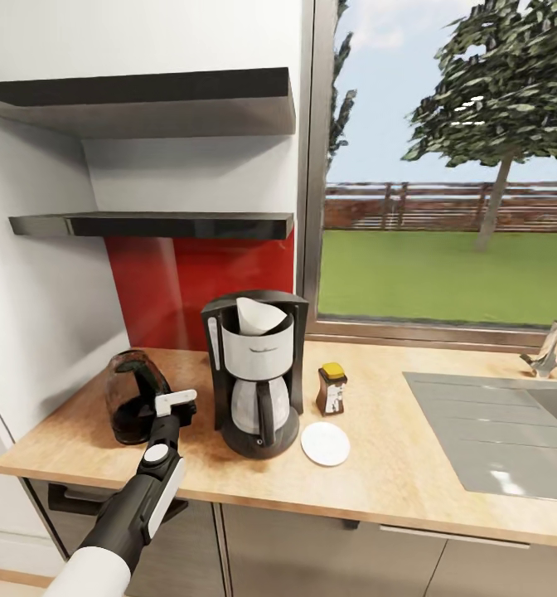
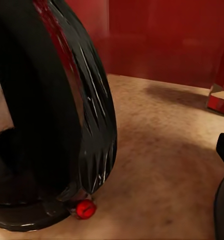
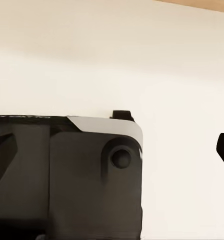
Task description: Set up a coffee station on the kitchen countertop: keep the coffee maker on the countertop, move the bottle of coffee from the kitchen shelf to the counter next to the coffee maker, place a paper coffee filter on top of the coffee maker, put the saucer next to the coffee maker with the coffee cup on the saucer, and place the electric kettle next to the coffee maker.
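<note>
The electric kettle (image 1: 133,398) is stood on the kitchen countertop (image 1: 394,464) just left of the coffee maker (image 1: 258,373), so the kettle step is judged nearly done. The left gripper (image 1: 176,404) is seen at the kettle's handle side; whether the handle is clamped or released cannot be told, as the fingers are hidden against dark glass. The kettle is squat, smoky, see-through, with a red light (image 2: 85,208) at its black base. A paper coffee filter (image 1: 258,315) sits in the coffee maker's top; the bottle of coffee (image 1: 331,390) and saucer (image 1: 325,444) lie right of it.
</note>
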